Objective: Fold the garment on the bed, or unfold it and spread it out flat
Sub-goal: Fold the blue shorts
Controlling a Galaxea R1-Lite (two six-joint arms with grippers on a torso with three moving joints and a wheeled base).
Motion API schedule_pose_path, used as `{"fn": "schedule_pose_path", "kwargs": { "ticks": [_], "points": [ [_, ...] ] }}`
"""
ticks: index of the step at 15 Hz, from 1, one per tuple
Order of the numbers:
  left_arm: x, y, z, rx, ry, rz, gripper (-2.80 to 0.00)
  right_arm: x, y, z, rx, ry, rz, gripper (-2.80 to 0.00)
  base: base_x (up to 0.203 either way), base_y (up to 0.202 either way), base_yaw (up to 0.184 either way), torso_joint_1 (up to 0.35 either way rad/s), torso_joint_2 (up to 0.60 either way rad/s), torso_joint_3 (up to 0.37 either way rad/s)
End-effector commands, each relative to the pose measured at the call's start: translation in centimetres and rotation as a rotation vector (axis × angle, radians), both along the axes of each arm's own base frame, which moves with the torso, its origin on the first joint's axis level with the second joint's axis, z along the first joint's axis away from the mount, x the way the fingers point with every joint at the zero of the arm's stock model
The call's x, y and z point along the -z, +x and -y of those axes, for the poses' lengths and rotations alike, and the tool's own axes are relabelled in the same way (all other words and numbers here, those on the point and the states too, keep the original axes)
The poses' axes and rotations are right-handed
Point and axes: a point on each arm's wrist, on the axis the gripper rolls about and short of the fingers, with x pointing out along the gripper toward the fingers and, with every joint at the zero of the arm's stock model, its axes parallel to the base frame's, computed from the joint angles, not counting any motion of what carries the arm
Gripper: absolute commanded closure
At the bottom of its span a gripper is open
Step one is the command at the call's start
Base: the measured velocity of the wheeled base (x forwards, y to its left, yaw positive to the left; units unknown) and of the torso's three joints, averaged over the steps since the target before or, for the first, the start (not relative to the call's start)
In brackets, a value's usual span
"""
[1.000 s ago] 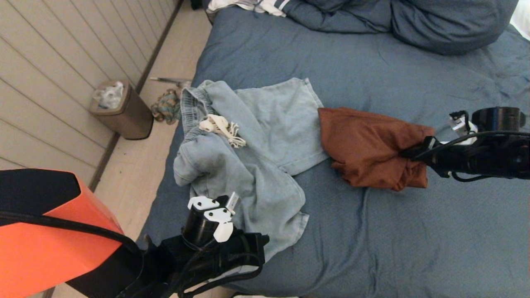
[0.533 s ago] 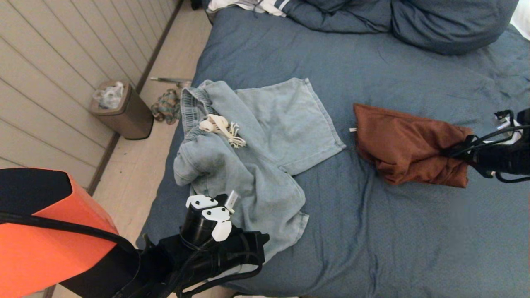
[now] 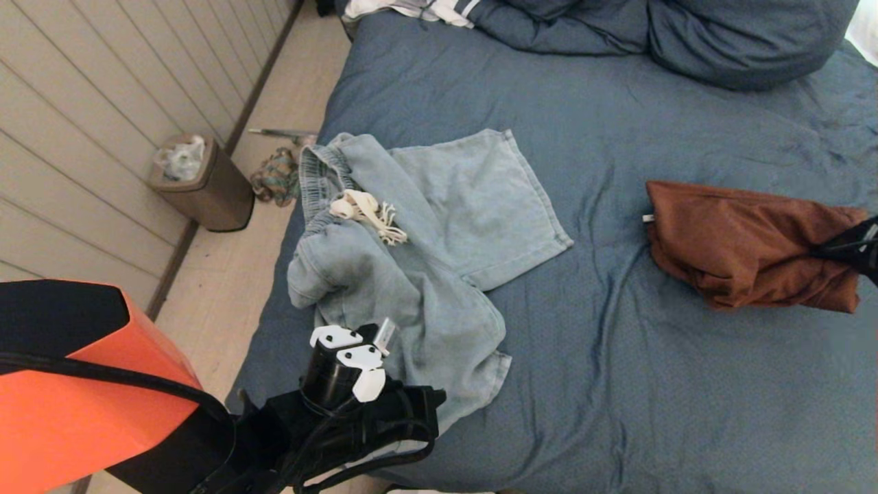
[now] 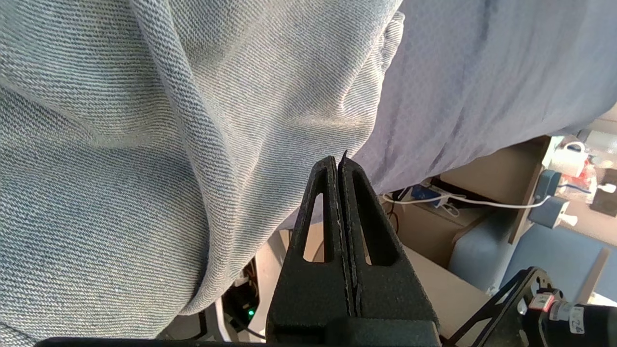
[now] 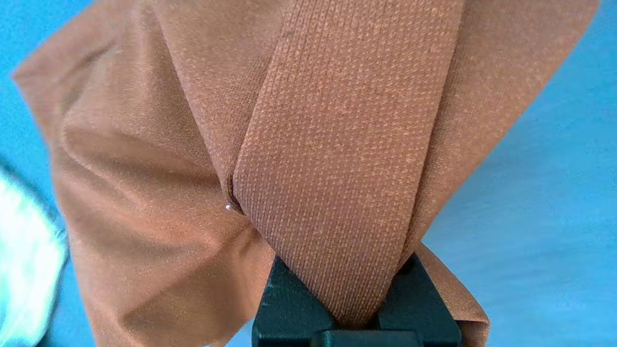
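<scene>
Right hand (image 5: 356, 308) gripped the rust-brown garment (image 3: 748, 243) near the bed's (image 3: 617, 384) right edge.
Left hand (image 4: 341, 164), fingers pressed together and apparently empty, sat at the near-left edge beside the crumpled light-blue shorts (image 3: 411, 261).

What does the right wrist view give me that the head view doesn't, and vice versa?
Only the right wrist view shows the right gripper shut on a fold of the rust-brown garment.

Only the head view shows the left gripper beside the light blue shorts, and a bin on the floor.

Both show the rust-brown garment over the bed.
</scene>
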Motion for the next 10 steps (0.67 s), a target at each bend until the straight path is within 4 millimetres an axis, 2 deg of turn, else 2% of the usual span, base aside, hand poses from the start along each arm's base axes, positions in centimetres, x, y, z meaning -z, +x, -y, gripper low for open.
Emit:
{"fn": "schedule_pose_path", "kwargs": {
  "ticks": [1,6,10],
  "points": [
    [0.2,0.0,0.1,-0.001,-0.002,-0.004,0.00,0.6,-0.8,3.5,0.066,-0.002,-0.008,0.00,0.000,0.000,0.000,0.000,0.00,0.000],
    [0.4,0.1,0.2,0.000,0.002,-0.009,0.00,2.6,-2.2,9.5,0.154,-0.028,-0.047,0.00,0.000,0.000,0.000,0.000,0.00,0.000],
    [0.6,0.2,0.2,0.001,0.009,-0.013,0.00,3.5,-3.4,12.6,0.210,-0.025,-0.061,0.00,0.000,0.000,0.000,0.000,0.00,0.000]
  ]
}}
